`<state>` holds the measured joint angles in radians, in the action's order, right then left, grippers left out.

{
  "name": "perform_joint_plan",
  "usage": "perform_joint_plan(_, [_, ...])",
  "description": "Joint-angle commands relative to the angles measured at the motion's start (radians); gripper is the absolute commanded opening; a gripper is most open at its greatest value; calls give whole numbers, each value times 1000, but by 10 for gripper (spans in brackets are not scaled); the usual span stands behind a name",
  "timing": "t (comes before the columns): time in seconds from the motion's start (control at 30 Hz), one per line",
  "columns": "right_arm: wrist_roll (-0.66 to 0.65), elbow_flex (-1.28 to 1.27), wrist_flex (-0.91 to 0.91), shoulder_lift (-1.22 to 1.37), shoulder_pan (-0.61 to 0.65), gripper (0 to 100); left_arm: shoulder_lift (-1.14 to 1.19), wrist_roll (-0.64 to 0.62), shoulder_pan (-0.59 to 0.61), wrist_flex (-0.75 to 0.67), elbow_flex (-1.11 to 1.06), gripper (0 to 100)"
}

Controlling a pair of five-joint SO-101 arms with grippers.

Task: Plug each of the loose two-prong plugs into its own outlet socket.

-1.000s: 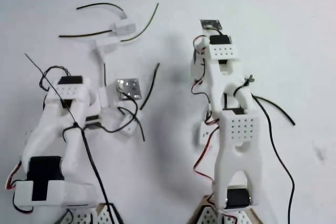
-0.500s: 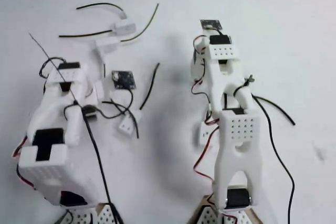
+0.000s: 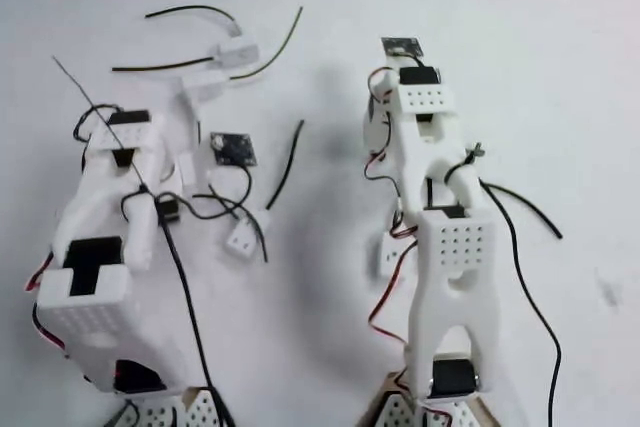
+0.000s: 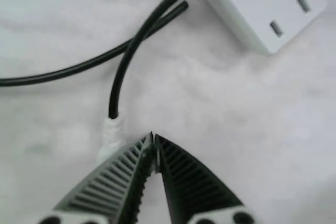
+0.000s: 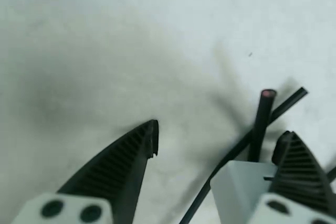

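Left jaws (image 4: 153,142): clenched, the tips meeting with nothing between them, pointing down at the worktop (image 4: 226,93).
Plug (image 4: 108,139): a white cable end lying flat just beside the outer face of one left jaw, outside the grip. Its prongs cannot be made out.
Cable (image 4: 119,72): black, curving away from the plug toward the socket, with a second black cable's cut end lying alongside it.
Socket (image 4: 262,9): white, three slots facing up, well ahead of the left jaws and off to one side, apart from the plug.
Right jaws (image 5: 219,129): released and spread wide, grasping nothing.
White piece (image 5: 239,190): it sits against the inner face of one right jaw, and a black stub (image 5: 261,124) sticks out past it with its cut end showing. The other jaw stands well apart from it.
Arms: in the high view the left arm (image 3: 110,207) and right arm (image 3: 440,247) stand well apart, with a strip of worktop between them where several black leads lie.
Edges: two white blocks (image 3: 228,57) with thin leads lie beyond the left arm, inside the far edge. The right arm's tip also stops short of that edge — worktop runs on to its right.
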<state>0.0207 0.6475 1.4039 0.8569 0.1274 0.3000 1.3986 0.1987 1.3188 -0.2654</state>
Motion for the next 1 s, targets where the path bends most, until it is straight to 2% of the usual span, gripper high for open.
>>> perform_joint_plan(0.0, [6, 11, -18, -8, -24, 348, -84, 55, 16, 44, 40, 24])
perform_joint_plan(0.13, [6, 8, -30, -8, -24, 348, -217, 34, 13, 60, 32, 24])
perform_joint_plan(0.4, [5, 6, -30, -7, -24, 348, -386, -264, -50, -35, -18, 24])
perform_joint_plan(0.47, [3, 3, -30, -7, -24, 348, -390, -247, -61, -103, -75, 24])
perform_joint_plan(0.57, [3, 3, -30, -7, -24, 348, -389, -150, -38, -247, -150, 58])
perform_joint_plan(0.67, [3, 3, -30, -7, -24, 348, -387, -103, 27, -362, -196, 190])
perform_joint_plan(0.77, [3, 3, -30, -7, -24, 348, -387, -69, 82, -420, -221, 303])
perform_joint_plan(0.9, [3, 3, -36, -7, -24, 348, -331, 84, 134, -471, -226, 284])
perform_joint_plan(0.97, [3, 3, -38, -4, -24, 348, -275, 95, 140, -485, -209, 255])
